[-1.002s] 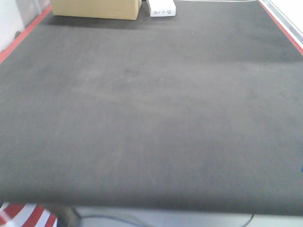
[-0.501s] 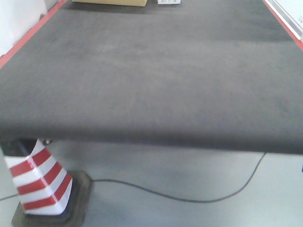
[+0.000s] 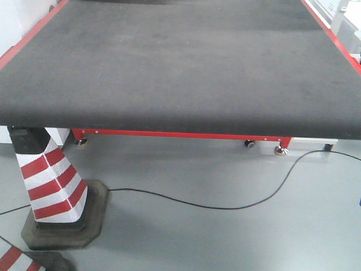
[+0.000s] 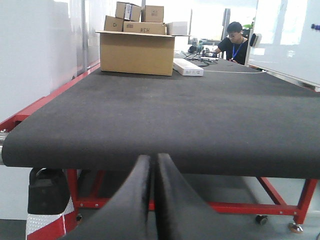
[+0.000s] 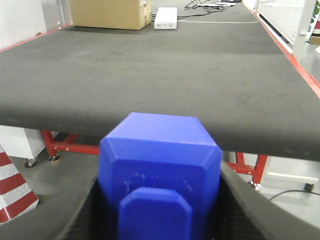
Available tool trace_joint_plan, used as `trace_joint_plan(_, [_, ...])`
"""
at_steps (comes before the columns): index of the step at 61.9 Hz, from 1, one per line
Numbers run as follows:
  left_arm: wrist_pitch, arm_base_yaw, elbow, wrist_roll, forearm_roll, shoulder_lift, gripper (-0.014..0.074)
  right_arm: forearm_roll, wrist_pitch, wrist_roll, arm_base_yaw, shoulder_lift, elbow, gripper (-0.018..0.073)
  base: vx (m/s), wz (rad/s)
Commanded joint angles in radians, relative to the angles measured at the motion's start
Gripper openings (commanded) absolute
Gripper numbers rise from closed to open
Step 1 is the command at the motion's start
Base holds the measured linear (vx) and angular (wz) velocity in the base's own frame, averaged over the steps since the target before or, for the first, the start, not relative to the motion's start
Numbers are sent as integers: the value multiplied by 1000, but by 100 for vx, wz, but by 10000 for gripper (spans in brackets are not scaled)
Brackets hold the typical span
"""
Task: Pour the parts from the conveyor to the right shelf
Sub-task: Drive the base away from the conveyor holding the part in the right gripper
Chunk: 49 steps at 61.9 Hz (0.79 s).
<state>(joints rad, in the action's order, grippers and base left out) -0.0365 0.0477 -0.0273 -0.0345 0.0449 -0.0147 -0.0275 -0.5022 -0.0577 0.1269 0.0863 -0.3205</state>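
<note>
Pulled back from the conveyor belt [image 3: 180, 62] since a second ago. In the front view, the belt's near edge now high in the frame, grey floor newly in sight beneath it, and the large cardboard box [image 4: 137, 52] gone from the top edge.

Clamped between the dark fingers [image 5: 85, 215] of the right gripper [image 5: 160, 200]: a blue plastic block [image 5: 160, 150], faceted, with a raised panel on its near face. Fills the lower middle of the right wrist view, held in front of the belt's near edge. Contents not visible.

Left gripper [image 4: 152, 200]: fingers pressed together with nothing between them, pointing toward the belt's near edge.

At the belt's far end, seen from the left wrist: the large cardboard box, with smaller boxes [image 4: 140, 12] stacked on top and a flat white box [image 4: 188, 67] just beside it on the right. Beyond, a seated person [image 4: 234, 45] in glasses and a dark shirt.

Under the belt: a red frame [image 3: 180, 134] on castors [image 3: 278, 150]. On the floor in front: a red-and-white striped cone [image 3: 51, 180] on a black base at the left, and a black cable [image 3: 225, 206] curving across toward the right.
</note>
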Motion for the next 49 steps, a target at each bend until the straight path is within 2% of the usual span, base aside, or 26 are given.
trace_joint_plan(1, [76, 8, -32, 8, 0, -12, -6, -11, 81, 4, -3, 17, -26, -6, -24, -8])
trace_joint_plan(22, [76, 8, -32, 8, 0, -12, -6, -11, 81, 4, -3, 17, -26, -6, -19, -27])
trace_joint_plan(49, [76, 8, -32, 8, 0, -12, -6, -12, 81, 4, -3, 17, -26, -6, -17, -92])
